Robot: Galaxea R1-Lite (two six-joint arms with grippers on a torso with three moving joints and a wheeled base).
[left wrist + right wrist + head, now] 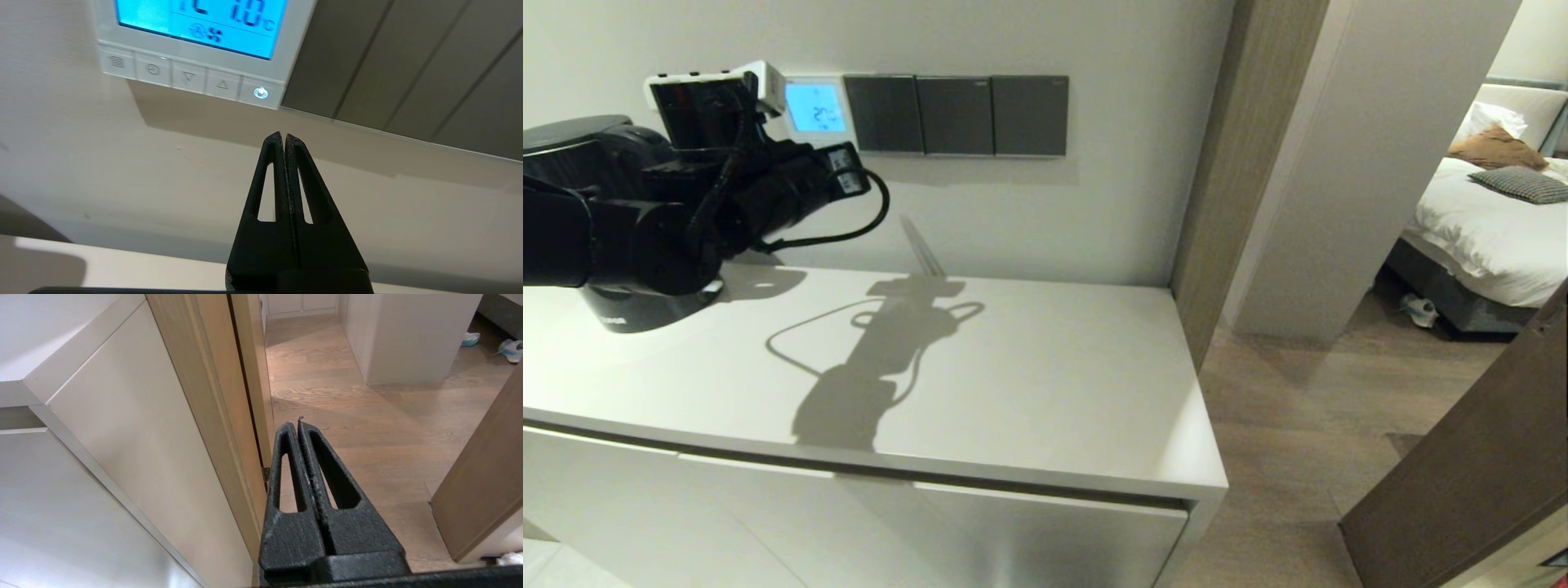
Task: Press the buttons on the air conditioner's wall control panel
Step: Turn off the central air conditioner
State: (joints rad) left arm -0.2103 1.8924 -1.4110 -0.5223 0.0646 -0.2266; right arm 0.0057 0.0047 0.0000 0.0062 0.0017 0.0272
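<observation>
Approach step: left end effector (284, 136), fingers pressed together, empty, points just below the buttons (222, 84) of the lit wall control panel (300, 41); next move likely needs a small lift, then push.

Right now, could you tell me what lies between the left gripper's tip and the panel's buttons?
Only bare wall: in the left wrist view, the shut left gripper points up at the buttons, apart from them.

There was 1 control panel (196, 45) with 5 buttons (188, 77), 3 dark switch plates (956, 115), 2 grippers, and perhaps 3 pillows (1503, 147) on the bed.
</observation>
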